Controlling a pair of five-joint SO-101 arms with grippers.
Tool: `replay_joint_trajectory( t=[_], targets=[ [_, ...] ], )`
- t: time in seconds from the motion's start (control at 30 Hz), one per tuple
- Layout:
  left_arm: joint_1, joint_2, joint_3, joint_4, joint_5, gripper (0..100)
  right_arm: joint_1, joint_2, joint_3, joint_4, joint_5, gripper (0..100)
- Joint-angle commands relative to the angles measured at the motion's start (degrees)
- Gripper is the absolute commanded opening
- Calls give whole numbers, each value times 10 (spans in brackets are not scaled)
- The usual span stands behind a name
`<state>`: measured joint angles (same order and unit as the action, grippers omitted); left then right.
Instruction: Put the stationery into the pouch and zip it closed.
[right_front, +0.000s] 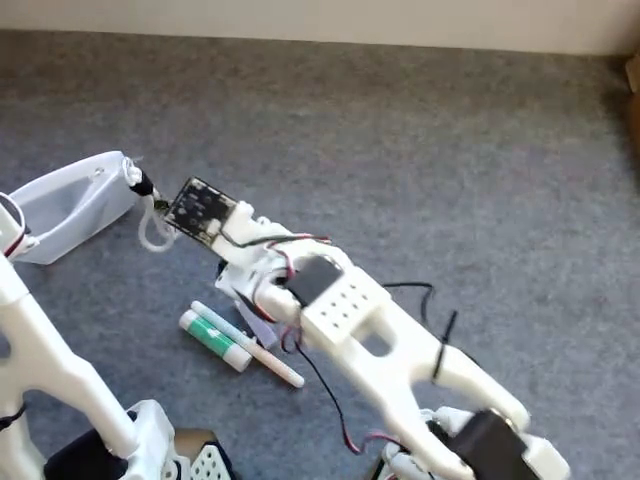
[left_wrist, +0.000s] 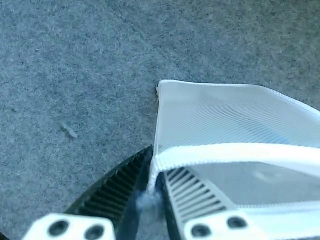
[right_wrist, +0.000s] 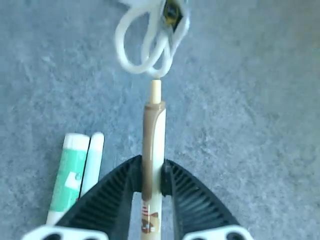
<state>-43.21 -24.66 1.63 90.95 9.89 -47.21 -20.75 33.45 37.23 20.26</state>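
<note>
The white mesh pouch (right_front: 75, 205) is held up at the left of the grey carpet, its mouth facing up. My left gripper (left_wrist: 152, 180) is shut on the pouch's (left_wrist: 225, 120) rim at the corner. My right gripper (right_wrist: 151, 180) is shut on a tan pen (right_wrist: 151, 135), which points at the pouch's white zip-pull cord (right_wrist: 145, 45), the tip just short of the loop. In the high view that cord (right_front: 152, 232) hangs at the pouch's mouth, close before the right wrist (right_front: 205, 212). A green and white glue stick (right_front: 213, 338) and a white pen (right_front: 250, 348) lie side by side on the carpet.
The glue stick (right_wrist: 67, 175) and white pen (right_wrist: 92, 160) rest just beside my right gripper's fingers. The right arm (right_front: 380, 340) stretches in from the lower right, the left arm (right_front: 45, 365) rises at the lower left. Open carpet (right_front: 450, 150) extends to the back and right.
</note>
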Motion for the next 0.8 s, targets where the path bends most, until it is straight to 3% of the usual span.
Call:
replay_joint_trajectory(
  t=[0.0, 0.27, 0.57, 0.77],
  targets=[
    [-1, 3, 1, -6, 8, 7, -12, -73, 25, -80, -52, 5],
    [-1, 3, 1, -6, 8, 7, -14, -102, 94, -207, -113, 5],
    [40, 3, 1, -8, 8, 7, -34, -116, 98, -210, -115, 5],
    [64, 3, 0, -11, 8, 7, -32, -236, 98, -210, -195, 5]
  ],
)
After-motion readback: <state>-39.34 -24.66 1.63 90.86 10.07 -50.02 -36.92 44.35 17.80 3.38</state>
